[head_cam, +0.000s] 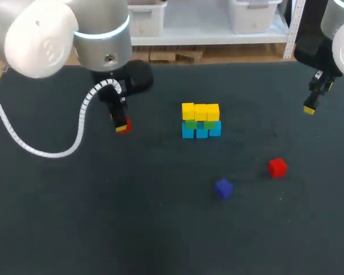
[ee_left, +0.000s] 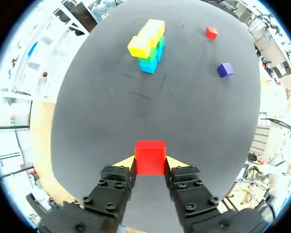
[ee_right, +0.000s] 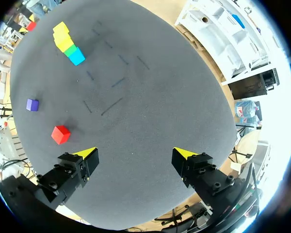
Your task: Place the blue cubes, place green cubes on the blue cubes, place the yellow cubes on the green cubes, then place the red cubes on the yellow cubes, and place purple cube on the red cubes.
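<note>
A: State of the left gripper (ee_left: 150, 165)?

B: Clamped on a red cube (ee_left: 150, 157). The left wrist view shows it squarely, with both yellow tips pressing its sides. The head view gives only a red sliver behind the gripper. The cube is clear of the table (head_cam: 103, 217).

A: Stack?

B: In the head view, three yellow cubes (head_cam: 200, 111) are on top. The green cubes (head_cam: 190, 124) sit under them, partly hidden. The blue cubes (head_cam: 201, 131) are at the bottom, on the table. The stack is around the table's middle, toward the far side. The left gripper is to its left, well apart. The left wrist view sees the stack end-on, ahead of the gripper, so the rows are harder to count there.

A: Loose parts?

B: A second red cube (head_cam: 277, 167) and the purple cube (head_cam: 223, 188), both on the table. They're nearer than the stack and to its right, near each other but apart.

A: And the right gripper (ee_right: 135, 156)?

B: The head view shows one yellow tip plainly and only part of the other, over the table's far right, so its gap is hard to read there. The right wrist view settles it: fingers spread wide, only bare table between them. The second red cube lies ahead of one finger, apart.

A: Any markings?

B: The cube faces read as plain colour in all three views. Any print is too small to tell.
</note>
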Robot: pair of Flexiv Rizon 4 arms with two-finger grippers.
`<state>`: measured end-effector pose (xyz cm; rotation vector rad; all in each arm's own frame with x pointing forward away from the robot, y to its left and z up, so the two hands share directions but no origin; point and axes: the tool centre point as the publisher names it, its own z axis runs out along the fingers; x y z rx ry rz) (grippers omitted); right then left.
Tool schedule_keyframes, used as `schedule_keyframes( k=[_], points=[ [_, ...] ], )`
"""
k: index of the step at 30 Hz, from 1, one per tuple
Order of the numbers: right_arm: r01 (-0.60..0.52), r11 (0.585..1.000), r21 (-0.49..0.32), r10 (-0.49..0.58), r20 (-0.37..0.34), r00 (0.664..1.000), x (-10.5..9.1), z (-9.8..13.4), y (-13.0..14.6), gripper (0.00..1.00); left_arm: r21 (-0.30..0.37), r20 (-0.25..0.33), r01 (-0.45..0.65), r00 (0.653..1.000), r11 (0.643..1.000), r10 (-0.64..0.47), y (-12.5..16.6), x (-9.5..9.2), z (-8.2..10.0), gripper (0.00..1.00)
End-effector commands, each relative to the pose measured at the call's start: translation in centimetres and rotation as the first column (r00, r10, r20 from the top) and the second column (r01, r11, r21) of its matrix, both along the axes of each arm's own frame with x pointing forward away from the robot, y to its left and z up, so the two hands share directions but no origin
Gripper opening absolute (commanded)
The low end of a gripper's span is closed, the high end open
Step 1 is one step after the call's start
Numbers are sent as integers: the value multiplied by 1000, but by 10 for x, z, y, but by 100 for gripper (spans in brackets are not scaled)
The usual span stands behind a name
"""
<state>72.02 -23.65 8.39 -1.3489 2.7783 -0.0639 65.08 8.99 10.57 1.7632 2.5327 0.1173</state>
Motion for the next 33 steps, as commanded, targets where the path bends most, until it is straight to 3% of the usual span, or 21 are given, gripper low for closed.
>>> schedule_keyframes(
  k=[1,7,13,24,33],
  points=[
    [0,1000,2,0,1,1000,-1,0,0,100,25,10,30,999,999,-30,-11,-7,15,0],
    [0,1000,2,0,1,1000,-1,0,0,100,68,-16,118,993,991,-117,-36,-9,16,0],
    [0,1000,2,0,1,1000,-1,0,0,100,68,-26,197,980,978,-195,-56,-1,21,0],
    [0,1000,2,0,1,1000,-1,0,0,100,51,4,313,949,948,-314,-90,19,36,0],
    [0,1000,2,0,1,1000,-1,0,0,100,80,-14,395,918,915,-396,-121,31,30,0]
  ],
)
